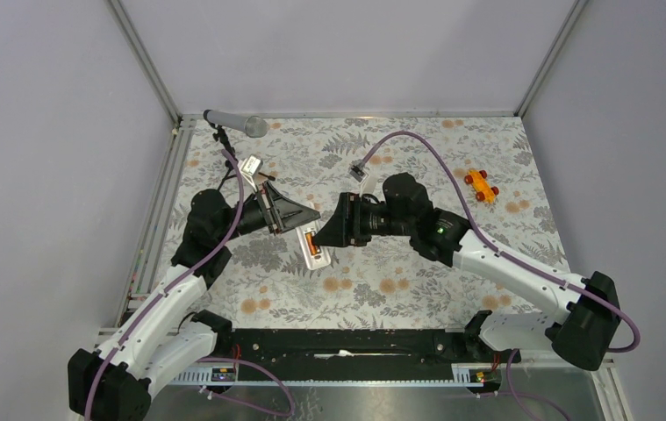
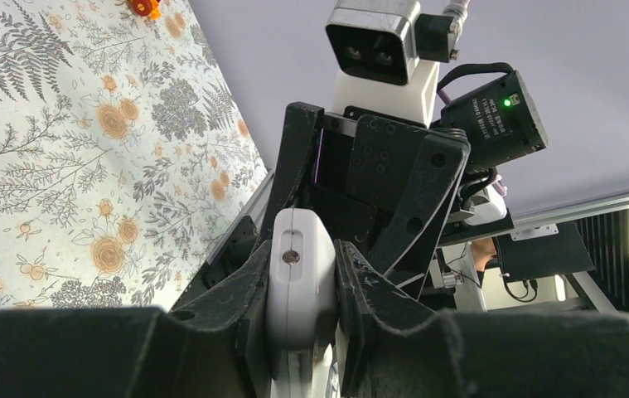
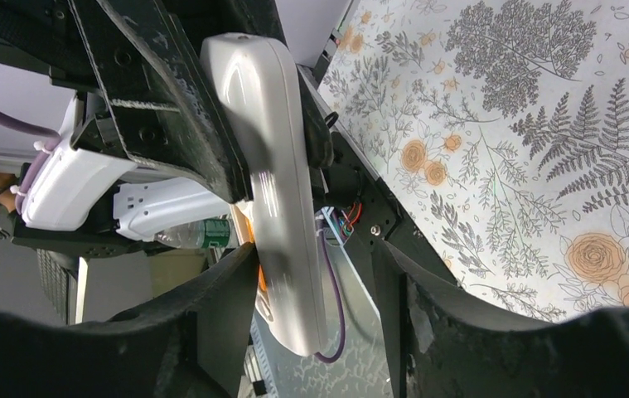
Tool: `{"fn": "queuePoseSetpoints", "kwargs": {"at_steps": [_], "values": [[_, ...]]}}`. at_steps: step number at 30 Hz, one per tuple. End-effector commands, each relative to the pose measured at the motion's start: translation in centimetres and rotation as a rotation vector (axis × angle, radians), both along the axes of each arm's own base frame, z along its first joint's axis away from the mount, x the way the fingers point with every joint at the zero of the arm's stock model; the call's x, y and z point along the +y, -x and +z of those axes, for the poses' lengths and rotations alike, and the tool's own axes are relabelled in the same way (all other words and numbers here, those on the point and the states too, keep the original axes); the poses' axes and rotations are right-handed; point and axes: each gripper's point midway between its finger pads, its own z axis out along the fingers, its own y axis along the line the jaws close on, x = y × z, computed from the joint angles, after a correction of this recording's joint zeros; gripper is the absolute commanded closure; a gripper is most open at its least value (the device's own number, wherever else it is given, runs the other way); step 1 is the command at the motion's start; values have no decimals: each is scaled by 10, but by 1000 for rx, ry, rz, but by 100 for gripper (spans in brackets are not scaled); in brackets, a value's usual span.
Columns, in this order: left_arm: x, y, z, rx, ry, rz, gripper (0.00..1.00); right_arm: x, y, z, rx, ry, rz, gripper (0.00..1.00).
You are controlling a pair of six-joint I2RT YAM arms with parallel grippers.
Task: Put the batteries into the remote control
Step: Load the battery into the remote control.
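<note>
Overhead, the left claw (image 1: 298, 219) reaches in from the left over the flowered bench (image 1: 417, 281) and is clamped on the upper end of the remote control (image 1: 315, 249). The remote control is a white bar near the middle of the bench, and its lower end slants toward the arm bases. One orange battery (image 1: 309, 240) sits in its open compartment, facing up. A second one cannot be made out. The right claw (image 1: 327, 237) comes in from the right and meets the remote control's right side, just below the left claw. A microphone (image 1: 234, 123) on a tripod stands at the far left corner, and a toy car (image 1: 482, 185) lies well apart at the far right.

From the left wrist, the remote control (image 2: 298, 265) stands on end between the two black fingers (image 2: 249, 298). They press against both of its sides, so this claw is closed tight on it. The right arm's wrist camera (image 2: 374, 41) faces it from just beyond.

From the right wrist, the remote control (image 3: 273, 157) runs down the middle of the view. The left claw grips its upper part, and its lower end hangs between the right claw's fingers (image 3: 414, 298). Those fingers are partly spread. The right-hand one stands clear of the remote control with a gap between them, and the left-hand one is just beside it. Whether that one touches cannot be told. An orange sliver (image 3: 254, 257) shows along the remote control's left edge.
</note>
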Motion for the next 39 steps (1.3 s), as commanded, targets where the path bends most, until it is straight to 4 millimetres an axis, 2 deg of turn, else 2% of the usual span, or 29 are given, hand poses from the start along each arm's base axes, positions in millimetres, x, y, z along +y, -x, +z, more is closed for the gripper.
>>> {"fn": "queuePoseSetpoints", "kwargs": {"at_steps": [1, 6, 10, 14, 19, 31, 33, 35, 39], "values": [[3, 5, 28, -110, 51, 3, 100, -2, 8, 20, -70, -78, 54, 38], [4, 3, 28, -107, 54, 13, 100, -2, 9, 20, -74, -82, 65, 39], [4, 3, 31, -112, 59, 11, 100, 0, 10, 13, -65, -62, 77, 46], [3, 3, 32, -110, 65, 9, 100, 1, 7, 3, -65, -23, 86, 48], [3, 3, 34, -108, 74, 6, 100, 0, 7, -18, -33, 64, 101, 48], [2, 1, 42, -92, 111, 3, 100, -7, -19, -68, 3, 278, -4, 49], [2, -2, 39, -94, 92, 16, 100, -6, -20, -67, 3, 279, -6, 48], [5, -9, 29, -92, 34, 50, 100, -3, -19, -56, -8, 243, 4, 42], [28, -30, -17, -46, -163, 186, 100, 1, -17, -14, -78, 123, 16, 29]]}}
